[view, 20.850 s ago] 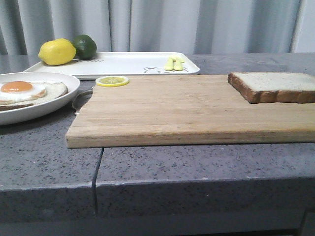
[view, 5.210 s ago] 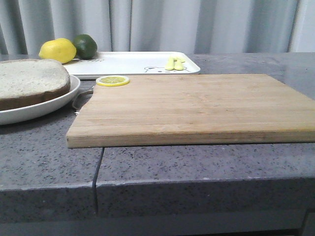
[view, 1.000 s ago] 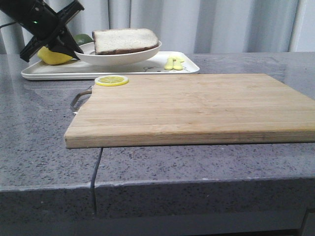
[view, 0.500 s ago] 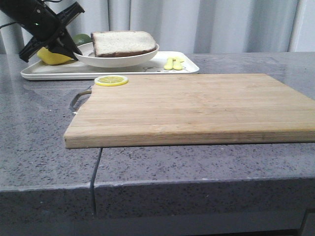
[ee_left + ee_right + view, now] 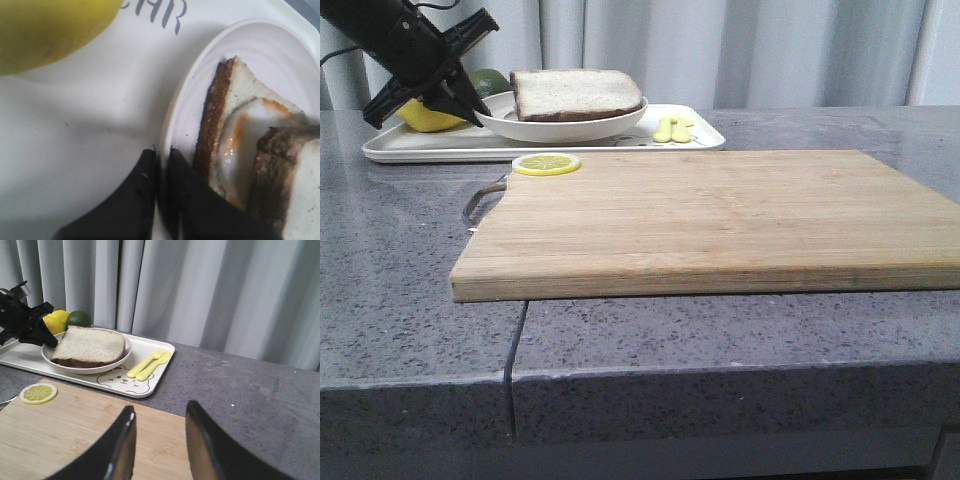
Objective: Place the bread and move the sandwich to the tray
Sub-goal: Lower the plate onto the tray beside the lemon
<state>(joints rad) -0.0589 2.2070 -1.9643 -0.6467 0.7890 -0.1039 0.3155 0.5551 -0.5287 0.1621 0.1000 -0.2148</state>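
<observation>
The brown-crusted sandwich (image 5: 576, 95) lies on its round white plate (image 5: 560, 127), which the left claw holds tilted just above the white tray (image 5: 440, 145).

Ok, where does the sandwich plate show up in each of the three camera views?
Front view: the plate is over the middle of the tray, beside the left claw.
Left wrist view: its rim fills the right side, pinched by the claw.
Right wrist view: upper left, over the tray.
Shared landmark: the lemon, beside the plate.
</observation>
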